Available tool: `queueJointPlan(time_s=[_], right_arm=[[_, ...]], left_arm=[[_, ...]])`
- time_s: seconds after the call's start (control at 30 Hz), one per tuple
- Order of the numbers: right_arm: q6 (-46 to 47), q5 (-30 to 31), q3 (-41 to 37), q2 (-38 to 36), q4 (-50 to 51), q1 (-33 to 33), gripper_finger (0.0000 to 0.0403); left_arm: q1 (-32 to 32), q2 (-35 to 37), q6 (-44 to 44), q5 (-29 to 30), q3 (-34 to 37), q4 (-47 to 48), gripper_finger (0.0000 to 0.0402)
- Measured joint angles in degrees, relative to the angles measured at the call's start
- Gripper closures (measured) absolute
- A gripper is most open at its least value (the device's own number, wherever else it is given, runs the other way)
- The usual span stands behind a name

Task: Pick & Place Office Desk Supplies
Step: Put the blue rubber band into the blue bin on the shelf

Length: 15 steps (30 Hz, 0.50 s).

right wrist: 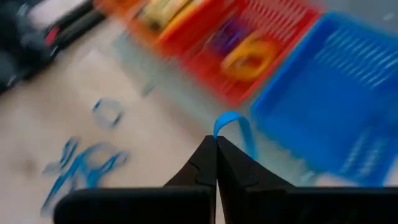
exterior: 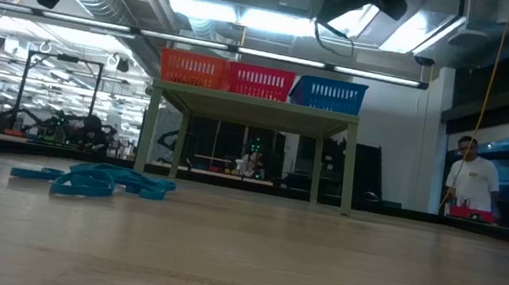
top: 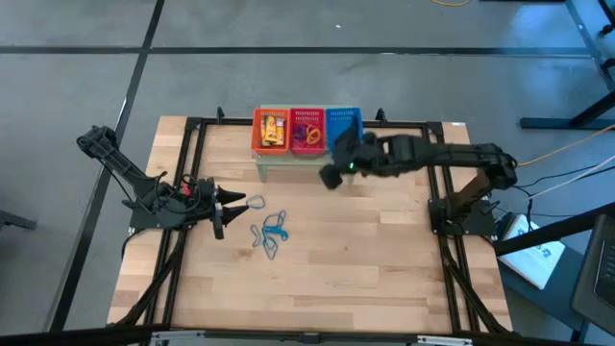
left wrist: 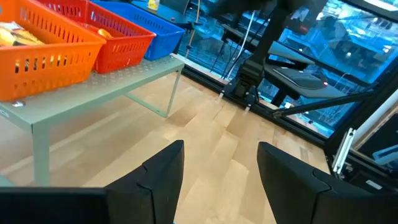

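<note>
Pinched right at the fingertips of the right pincer [right wrist: 216,144], closed tight, is 1 thin blue loop [right wrist: 231,124], curling up past the tips, with the blue basket [right wrist: 336,87] just beyond it. From the high view this pincer [top: 332,176] hovers by the front edge of the small grey-green stand [left wrist: 106,78], short of the basket [top: 344,128].

Risk now: the hold looks like a sliver of band only, so a jolt or an early release could flick it onto the desk [top: 365,250] or into the red basket [right wrist: 261,43] next door, where an orange loop [right wrist: 252,56] and something purple already sit. A springy band could also snag on the mesh rim, I'd judge.

More blue loops [top: 270,234] lie tangled mid-desk, floppy and rubbery-looking, with 1 pale loop [top: 255,203] apart, just beside the left pincer [top: 223,208], which waits well above the desk with fingers [left wrist: 163,171] spread and empty.

All 3 baskets are stiff plastic lattice; the orange basket [top: 271,131] holds small yellow-orange blocks [top: 272,127]. Pale wood planks, matte, underneath.
</note>
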<state>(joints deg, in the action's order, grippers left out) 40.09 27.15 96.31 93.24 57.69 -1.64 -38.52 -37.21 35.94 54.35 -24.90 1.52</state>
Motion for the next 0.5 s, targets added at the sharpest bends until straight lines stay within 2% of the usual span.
queueJointPlan(time_s=[0.17,0.33,0.5], right_arm=[[-6.1,2.0,0.0,-2.0,-3.4,5.2,0.0403],[-11.1,-3.0,0.0,-2.1,-5.0,12.1,0.0403],[-14.7,-8.2,0.0,-0.8,-7.7,16.2,0.0403]], left_arm=[[0.0,0.0,0.8,0.0,0.0,0.0,0.0202],[0.0,0.0,0.9,0.0,0.0,0.1,0.0202],[0.0,0.0,0.9,0.0,0.0,0.1,0.0202]])
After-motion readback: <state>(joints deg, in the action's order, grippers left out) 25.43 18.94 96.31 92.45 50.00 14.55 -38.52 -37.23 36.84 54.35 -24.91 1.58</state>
